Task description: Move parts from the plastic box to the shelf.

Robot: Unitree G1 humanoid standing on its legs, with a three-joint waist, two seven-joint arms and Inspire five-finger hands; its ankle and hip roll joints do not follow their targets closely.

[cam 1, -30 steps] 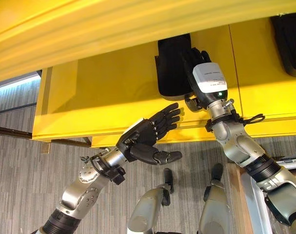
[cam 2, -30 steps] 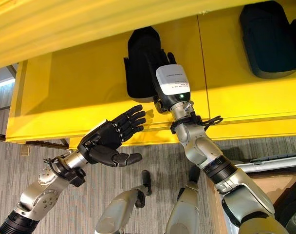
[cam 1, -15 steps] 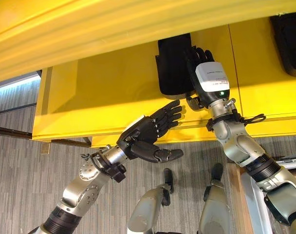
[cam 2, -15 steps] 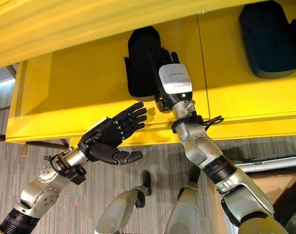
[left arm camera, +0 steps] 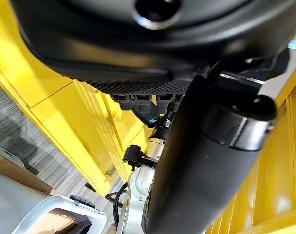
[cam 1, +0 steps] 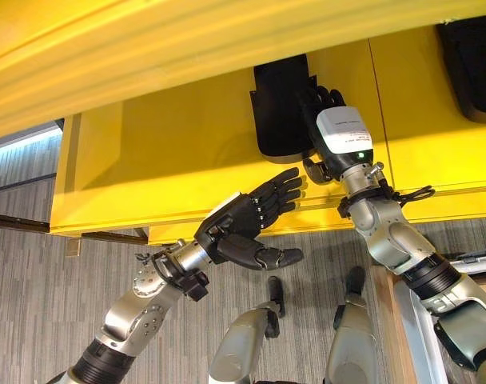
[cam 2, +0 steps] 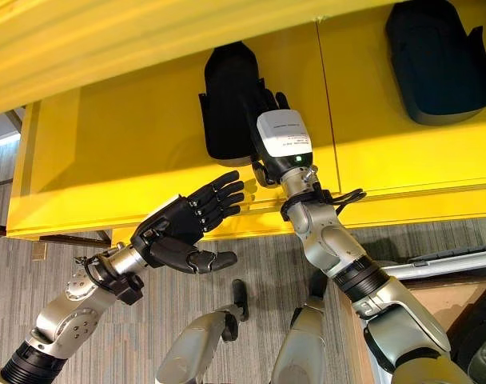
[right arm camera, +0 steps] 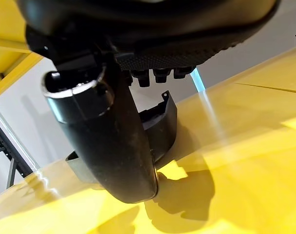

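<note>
Left eye view showed the left hand [cam 1: 247, 220] nearest, fingers straight and empty, waiting at the shelf [cam 1: 187, 152] edge. Farther in, the right hand [cam 1: 327, 120] rested beside the black part [cam 1: 279, 108] on the shelf, seemingly releasing it; its fingers were open.

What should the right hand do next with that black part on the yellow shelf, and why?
Probably draw the right hand straight back off the shelf. The black part already lies on the yellow shelf, and the right wrist view shows the fingers extended above it rather than curled round it. The left hand hovers open at the shelf's front edge, holding nothing.
</note>
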